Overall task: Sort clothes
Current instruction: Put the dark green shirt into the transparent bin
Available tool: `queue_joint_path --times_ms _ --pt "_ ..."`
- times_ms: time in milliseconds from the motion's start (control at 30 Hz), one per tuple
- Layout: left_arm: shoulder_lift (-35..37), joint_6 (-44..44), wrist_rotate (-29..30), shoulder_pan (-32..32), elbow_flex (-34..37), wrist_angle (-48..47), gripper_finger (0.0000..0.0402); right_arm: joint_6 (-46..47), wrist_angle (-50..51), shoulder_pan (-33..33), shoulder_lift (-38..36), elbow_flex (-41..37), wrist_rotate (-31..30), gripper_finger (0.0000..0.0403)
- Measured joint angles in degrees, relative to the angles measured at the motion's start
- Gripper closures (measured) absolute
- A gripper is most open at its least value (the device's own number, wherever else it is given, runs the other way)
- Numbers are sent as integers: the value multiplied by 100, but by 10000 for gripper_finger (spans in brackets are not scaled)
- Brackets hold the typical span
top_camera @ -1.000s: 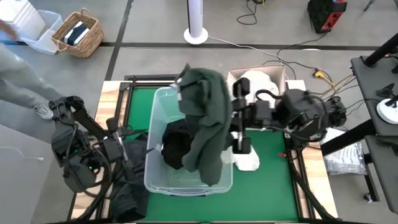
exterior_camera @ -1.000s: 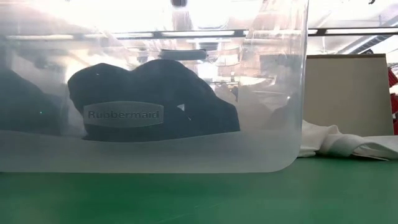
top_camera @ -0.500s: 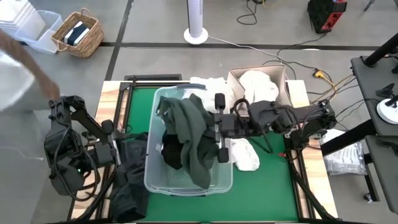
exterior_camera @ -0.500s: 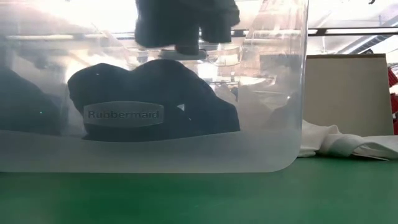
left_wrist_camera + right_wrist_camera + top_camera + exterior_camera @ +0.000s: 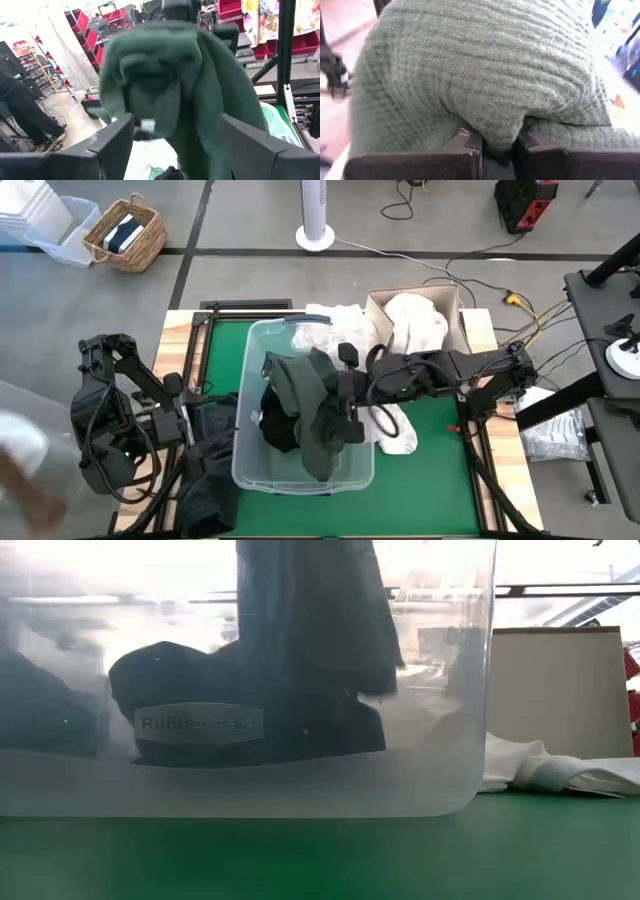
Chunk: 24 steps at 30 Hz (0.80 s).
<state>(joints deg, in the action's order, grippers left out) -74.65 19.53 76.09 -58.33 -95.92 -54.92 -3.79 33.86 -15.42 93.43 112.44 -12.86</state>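
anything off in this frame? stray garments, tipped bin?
Mostly fine: clear tub upright, right gripper lowering the dark green garment into it. One stray: white garment lies on the green mat beside the tub, outside the cardboard box.

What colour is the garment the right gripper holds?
Dark green garment; clearest in the right wrist view.

Robotics lab, red parts bins (image 5: 95, 37), cabling (image 5: 415, 195)

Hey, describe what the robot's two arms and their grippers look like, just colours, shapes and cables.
Both arms are dark, nearly black, built of blocky jointed segments with black cables looped along them. The left gripper has two broad, flat dark fingers. The right gripper has dark fingers with notched, toothed inner edges.
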Motion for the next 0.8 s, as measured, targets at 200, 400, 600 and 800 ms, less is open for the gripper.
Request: queue_joint_path --times_ms 200,400,600,800 --pt "0 2 0 0 0 -4 138 339 617 0 65 -22 136 372" --pt "0 2 -7 0 0 -9 138 650 1148 -2 63 -35 174 372" --pt "0 4 -9 0 2 -48 138 939 1661 -2 91 -44 451 372" --pt "0 4 -13 2 4 -55 138 1142 2176 9 193 -65 669 372"
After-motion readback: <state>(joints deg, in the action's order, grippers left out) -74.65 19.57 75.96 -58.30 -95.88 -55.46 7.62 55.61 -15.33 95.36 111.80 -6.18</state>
